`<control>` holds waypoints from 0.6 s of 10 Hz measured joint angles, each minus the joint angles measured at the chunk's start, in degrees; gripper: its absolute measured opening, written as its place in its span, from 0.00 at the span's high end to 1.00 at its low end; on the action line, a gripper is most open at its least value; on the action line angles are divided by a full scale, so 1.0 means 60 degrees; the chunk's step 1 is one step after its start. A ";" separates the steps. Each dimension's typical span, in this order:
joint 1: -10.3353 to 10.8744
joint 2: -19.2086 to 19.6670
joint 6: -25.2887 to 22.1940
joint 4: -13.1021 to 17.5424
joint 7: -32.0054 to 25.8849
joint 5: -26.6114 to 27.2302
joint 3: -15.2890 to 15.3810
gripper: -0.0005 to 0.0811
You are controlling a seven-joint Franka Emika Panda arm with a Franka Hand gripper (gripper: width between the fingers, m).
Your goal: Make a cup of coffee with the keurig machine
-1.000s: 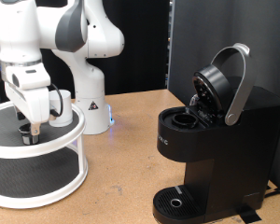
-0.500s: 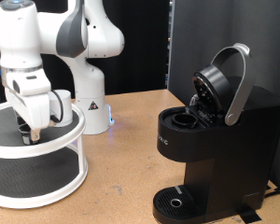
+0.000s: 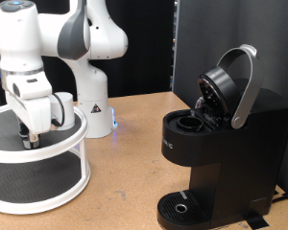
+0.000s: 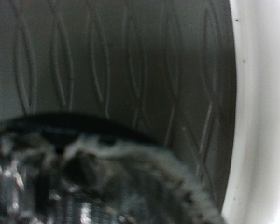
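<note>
1. The gripper (image 3: 30,137) is down on the upper tier of a white two-tier round shelf (image 3: 75,144) at the exterior view's left. Its fingertips sit at the dark ribbed mat, over something small and dark that is too small to name. I cannot tell how wide the fingers stand, or whether they hold anything.
2. The wrist view is blurred. It shows only the ribbed mat (image 4: 112,65), the shelf's white rim (image 4: 261,103) and a dark, mottled round object (image 4: 93,182) close under the camera.
3. The keurig machine (image 3: 221,144) stands on the wooden worktop (image 3: 134,182) at the exterior view's right, well apart from the gripper. Its silver-trimmed lid (image 3: 230,81) is raised and the pod chamber (image 3: 190,123) is open.
4. The round drip tray (image 3: 182,208) is bare, and a white mug stands on the shelf's upper tier, behind the gripper.
5. Handling, as a judgement: the machine looks heavy and rigid, so it should stay put. Its hinged lid is best pressed at the curved silver handle. A pod would be light, small and thin-walled, best pinched gently across its sides.
</note>
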 joint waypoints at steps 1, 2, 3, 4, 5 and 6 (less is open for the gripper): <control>0.0000 -0.0016 -0.0025 0.0004 -0.0044 0.0085 -0.0003 0.40; 0.0011 -0.0075 -0.0152 0.0025 -0.0196 0.0276 -0.0006 0.40; 0.0020 -0.0209 -0.0474 0.0093 -0.0461 0.0566 -0.0008 0.40; 0.0024 -0.0443 -0.0954 0.0207 -0.0746 0.0866 -0.0009 0.40; 0.0028 -0.0741 -0.1514 0.0347 -0.0934 0.1075 -0.0006 0.40; 0.0029 -0.1069 -0.2076 0.0504 -0.1006 0.1207 0.0006 0.40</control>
